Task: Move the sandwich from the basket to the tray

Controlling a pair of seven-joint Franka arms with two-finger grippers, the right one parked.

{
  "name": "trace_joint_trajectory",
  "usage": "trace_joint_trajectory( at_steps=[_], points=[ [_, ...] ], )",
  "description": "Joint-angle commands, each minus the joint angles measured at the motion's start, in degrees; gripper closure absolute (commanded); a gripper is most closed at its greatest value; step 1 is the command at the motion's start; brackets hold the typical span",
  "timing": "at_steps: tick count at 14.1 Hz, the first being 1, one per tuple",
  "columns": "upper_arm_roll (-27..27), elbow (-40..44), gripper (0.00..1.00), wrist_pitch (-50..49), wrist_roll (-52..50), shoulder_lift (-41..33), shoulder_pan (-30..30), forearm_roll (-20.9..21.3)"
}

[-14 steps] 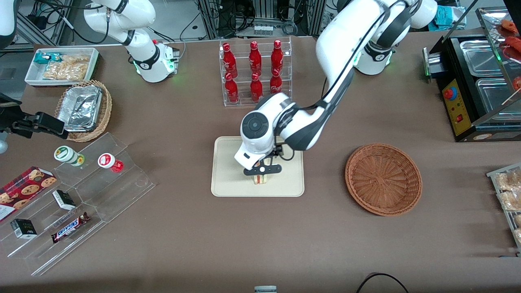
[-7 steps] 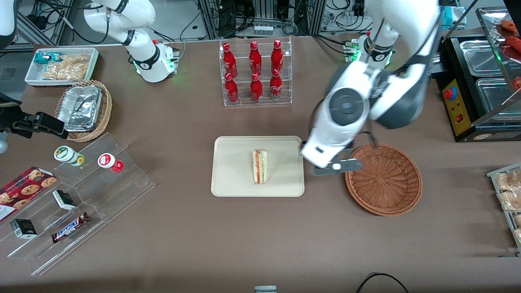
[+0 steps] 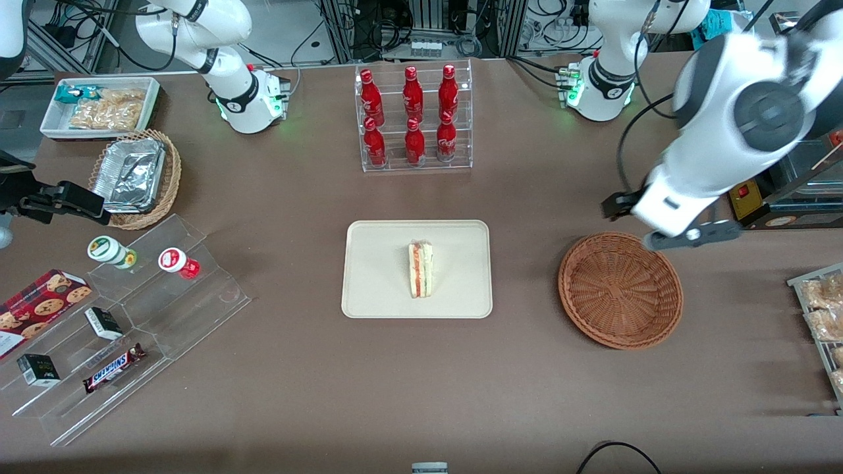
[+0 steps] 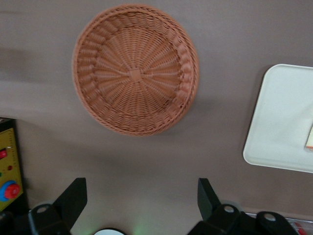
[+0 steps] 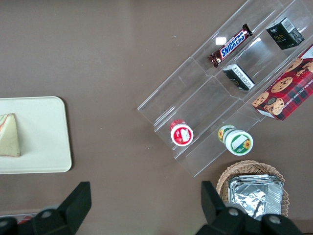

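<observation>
The sandwich [image 3: 420, 268], a white bread wedge with red and green filling, lies in the middle of the cream-beige tray [image 3: 375, 289]. It also shows in the right wrist view [image 5: 10, 134] on the tray [image 5: 44, 142]. The reddish-brown wicker basket [image 3: 620, 289] is empty and sits beside the tray toward the working arm's end. In the left wrist view the basket [image 4: 136, 70], the tray [image 4: 286, 122] and a sliver of the sandwich [image 4: 310, 138] show. My gripper [image 3: 691, 236] [image 4: 141, 196] is open and empty, raised high above the basket's farther rim.
A clear rack of red bottles [image 3: 413, 118] stands farther from the camera than the tray. A black appliance [image 3: 770, 151] is close to my arm. A stepped acrylic shelf with snacks [image 3: 132, 316], a tan basket of foil trays [image 3: 135, 178] and a white snack bin [image 3: 99, 105] lie toward the parked arm's end.
My gripper let go of the sandwich on the tray, then rose and swung away over the basket toward the working arm's end. The sandwich stays on the tray.
</observation>
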Motion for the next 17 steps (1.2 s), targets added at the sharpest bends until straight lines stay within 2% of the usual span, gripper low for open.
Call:
trace_joint_trajectory(
  at_steps=[1, 4, 13, 17],
  points=[
    [-0.70, -0.68, 0.00, -2.61, 4.71, -3.26, 3.88, -0.53],
    [-0.70, 3.36, 0.00, -5.78, 5.60, -3.26, 6.43, -0.53],
    [-0.88, 9.17, 0.00, -6.93, 4.63, -3.26, 6.44, -0.88],
    [-0.44, 10.05, 0.00, -7.02, 4.63, -3.26, 6.70, -4.13]
  ],
)
